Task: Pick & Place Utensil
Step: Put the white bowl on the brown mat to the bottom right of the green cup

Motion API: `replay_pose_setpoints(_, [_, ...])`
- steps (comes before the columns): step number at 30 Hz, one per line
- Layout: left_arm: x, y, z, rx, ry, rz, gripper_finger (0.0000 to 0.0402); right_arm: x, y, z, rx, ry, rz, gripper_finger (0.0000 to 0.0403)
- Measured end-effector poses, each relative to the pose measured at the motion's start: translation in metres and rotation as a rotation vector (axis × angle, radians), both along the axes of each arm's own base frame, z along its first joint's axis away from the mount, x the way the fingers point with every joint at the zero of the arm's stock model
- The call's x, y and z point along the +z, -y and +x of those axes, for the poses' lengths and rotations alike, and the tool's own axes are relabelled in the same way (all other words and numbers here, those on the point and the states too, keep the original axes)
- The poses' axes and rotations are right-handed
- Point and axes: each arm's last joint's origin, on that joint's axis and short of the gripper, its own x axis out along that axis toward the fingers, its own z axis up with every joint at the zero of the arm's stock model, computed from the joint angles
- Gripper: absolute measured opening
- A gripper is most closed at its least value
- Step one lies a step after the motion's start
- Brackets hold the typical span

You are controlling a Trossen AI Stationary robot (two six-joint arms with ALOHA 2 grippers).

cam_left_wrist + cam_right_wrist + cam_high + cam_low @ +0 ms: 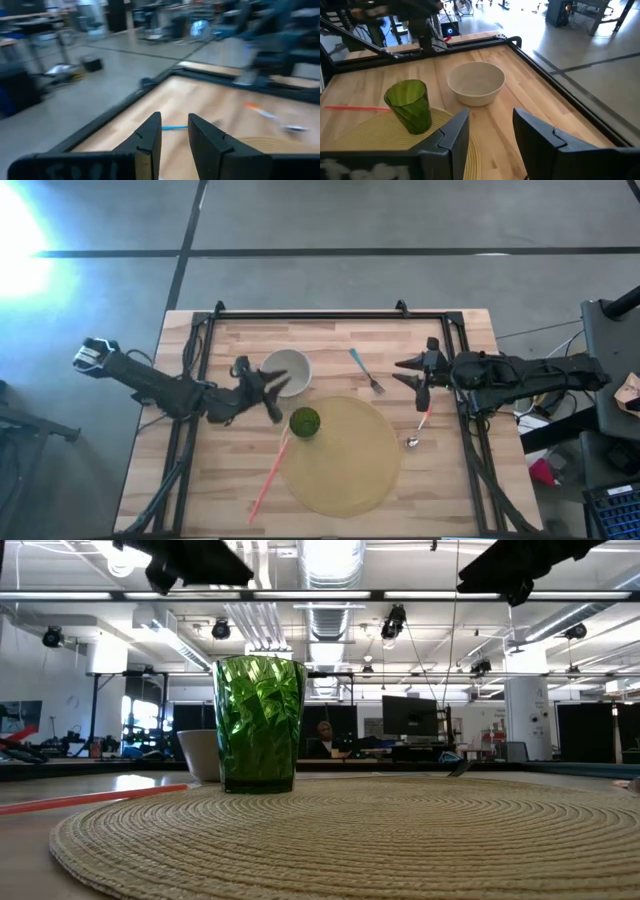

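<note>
On the wooden counter lies a round woven placemat, with a green faceted cup standing on its edge nearest the left arm. Just beyond the cup sits a white bowl on the bare wood. A long pink-orange straw lies partly on the mat's edge beside the cup.

The utensils rest on the right half of the counter. A fork with a blue handle lies on the wood, just off the mat's far edge. A spoon with a pale pink handle lies beside the mat, its metal bowl end just off the mat's right edge.

The left hand hovers beside the bowl, its fingers parted with a narrow gap and nothing between them. The right hand hangs above the counter near the spoon's handle, fingers spread apart and empty.
</note>
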Motion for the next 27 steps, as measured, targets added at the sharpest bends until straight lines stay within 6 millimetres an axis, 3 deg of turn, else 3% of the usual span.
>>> replay_pose_setpoints(6, [-0.008,-0.043,-0.002,0.104,-0.082,-0.013,0.0101,0.007,0.0,0.001,0.005,-0.011,-0.019,0.0148])
replay_pose_setpoints(14, [-0.014,-0.099,-0.009,0.265,-0.115,-0.104,0.0185,0.009,0.0,-0.001,0.013,-0.02,-0.048,0.0148])
replay_pose_setpoints(21, [-0.023,-0.127,-0.019,0.293,-0.13,-0.255,0.0207,0.003,0.0,-0.002,0.011,-0.08,-0.04,0.0148])
replay_pose_setpoints(27, [-0.032,-0.136,-0.03,0.384,-0.153,-0.447,0.0207,-0.002,0.0,-0.003,0.02,-0.136,-0.027,0.0148])
